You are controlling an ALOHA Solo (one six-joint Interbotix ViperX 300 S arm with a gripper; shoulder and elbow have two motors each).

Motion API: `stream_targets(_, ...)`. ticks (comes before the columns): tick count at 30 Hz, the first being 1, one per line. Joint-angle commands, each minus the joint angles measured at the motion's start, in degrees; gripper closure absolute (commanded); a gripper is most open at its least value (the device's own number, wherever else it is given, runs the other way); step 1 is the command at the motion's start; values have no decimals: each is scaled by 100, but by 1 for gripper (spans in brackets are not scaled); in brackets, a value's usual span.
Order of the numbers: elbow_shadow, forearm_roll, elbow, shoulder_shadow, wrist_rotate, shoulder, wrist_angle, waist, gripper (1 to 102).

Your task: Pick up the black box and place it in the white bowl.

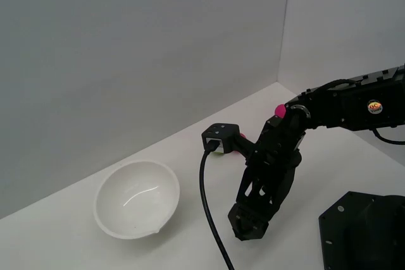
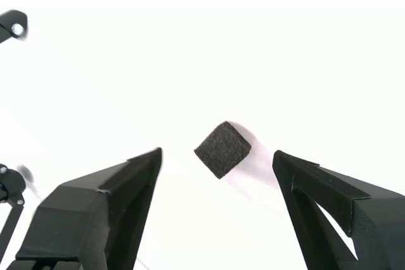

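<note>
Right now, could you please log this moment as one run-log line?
phase: pre-grasp | gripper: open, fingers either side of black box, apart | box: on table | white bowl: empty

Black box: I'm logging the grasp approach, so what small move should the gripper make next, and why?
Probably advance a little further, then close. In the wrist view the gripper is open, and the black box rests on the white table just beyond the gap between the fingertips, touching neither, so closing now might miss it.
</note>
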State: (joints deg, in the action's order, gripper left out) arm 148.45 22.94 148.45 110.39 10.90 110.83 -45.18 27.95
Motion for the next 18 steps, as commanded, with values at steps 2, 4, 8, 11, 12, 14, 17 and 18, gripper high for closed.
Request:
stream_targets(2, -44, 97, -44, 79, 26, 53, 9, 26, 3)
stream_targets(4, -53, 88, -44, 53, 35, 26, 9, 18, 3)
stream_targets(8, -53, 79, -44, -18, 62, -44, 44, 18, 3)
stream_targets(11, -53, 79, -53, -97, 62, -132, 105, 18, 3)
stream_targets(12, -53, 79, -53, -123, 62, -167, 105, 18, 3)
stream_targets(14, -53, 79, -53, -167, 53, -193, 97, 18, 3)
stream_targets(17, -53, 79, -44, -193, 62, -220, 105, 35, 3)
stream_targets(18, -53, 70, -53, -211, 70, -237, 105, 35, 3)
